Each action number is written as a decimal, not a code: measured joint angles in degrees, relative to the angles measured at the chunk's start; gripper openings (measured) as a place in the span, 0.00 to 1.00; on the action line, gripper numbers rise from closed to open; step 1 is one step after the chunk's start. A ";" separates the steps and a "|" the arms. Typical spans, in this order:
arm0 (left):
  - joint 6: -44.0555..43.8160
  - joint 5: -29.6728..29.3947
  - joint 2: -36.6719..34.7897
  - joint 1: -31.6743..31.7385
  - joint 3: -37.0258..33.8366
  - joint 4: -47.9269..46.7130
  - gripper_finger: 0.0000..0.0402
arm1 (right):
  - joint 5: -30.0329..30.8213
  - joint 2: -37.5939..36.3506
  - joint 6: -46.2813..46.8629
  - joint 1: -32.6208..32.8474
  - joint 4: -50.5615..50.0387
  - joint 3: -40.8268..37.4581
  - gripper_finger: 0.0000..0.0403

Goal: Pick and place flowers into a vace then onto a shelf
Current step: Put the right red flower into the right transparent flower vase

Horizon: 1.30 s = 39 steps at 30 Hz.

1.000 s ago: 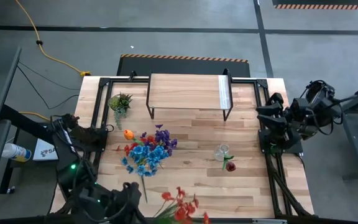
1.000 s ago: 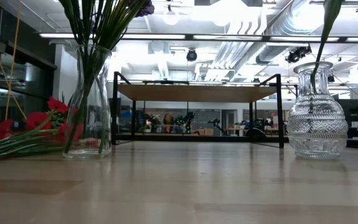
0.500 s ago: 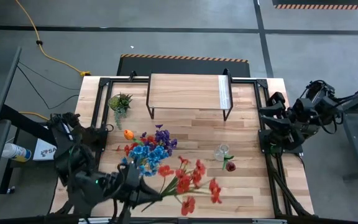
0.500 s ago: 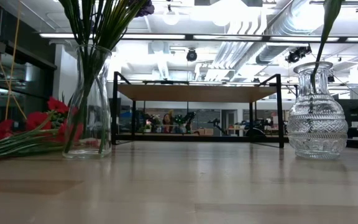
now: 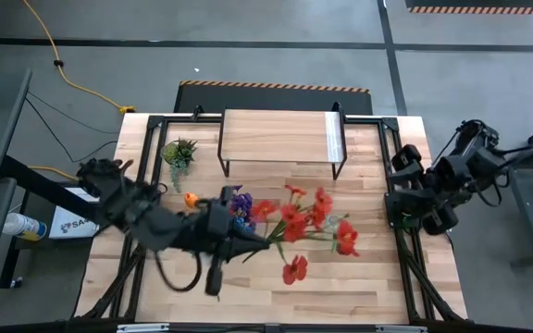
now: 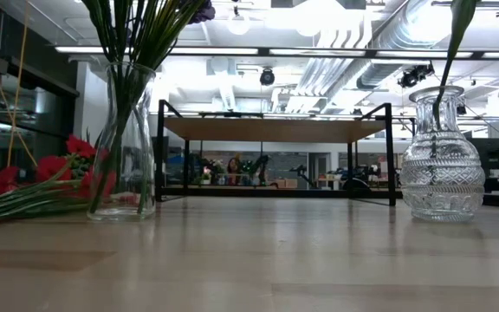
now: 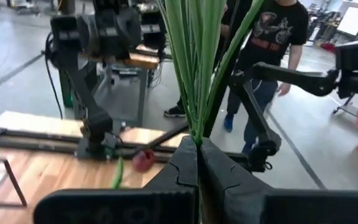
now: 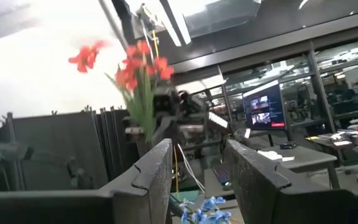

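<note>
Your left gripper (image 5: 248,242) is clenched on the green stems of a red flower spray (image 5: 301,217), over the table's middle w/ the blooms fanned toward the right side. In the left wrist view the two fingers (image 7: 182,168) meet tight on the stem bundle (image 7: 194,62), which rises straight up out of them.

Nearest the low cam you've got a tall clear vase (image 6: 123,143) already holding green stems, w/ a second red spray (image 6: 33,186) lying flat on the table just beside it. From above, that vase carries the blue, purple and orange blooms (image 5: 232,208), just beside the left gripper. A ribbed round glass vase (image 6: 441,156) stands apart, on the right of the low view, w/ one stem in it; from above its red bloom (image 5: 347,238) sits under the fanned spray.

Further back is the shelf (image 5: 280,136), light-wood top on thin black legs, at the table's far edge. A small spiky green plant (image 5: 179,152) sits just left of it.

Your right gripper (image 5: 413,205) waits at the table's right edge, fingers (image 8: 160,168) parted, holding nothing.

Beyond the table, a person in a dark shirt (image 7: 272,37) stands on the floor.
</note>
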 joint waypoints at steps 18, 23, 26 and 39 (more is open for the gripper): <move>6.76 18.36 0.02 15.90 -0.02 3.94 0.08 | -16.32 8.62 5.00 -14.65 5.91 0.00 0.44; 8.50 20.32 0.00 17.76 -1.61 4.95 0.08 | -21.05 9.26 8.77 -19.76 6.08 0.00 0.53; 9.53 23.17 0.11 19.27 -3.27 6.17 0.08 | -24.06 9.76 11.50 -22.88 6.54 0.00 0.58; 10.44 27.08 0.03 25.81 -6.64 11.98 0.08 | -31.70 10.81 16.66 -30.77 6.05 0.00 0.62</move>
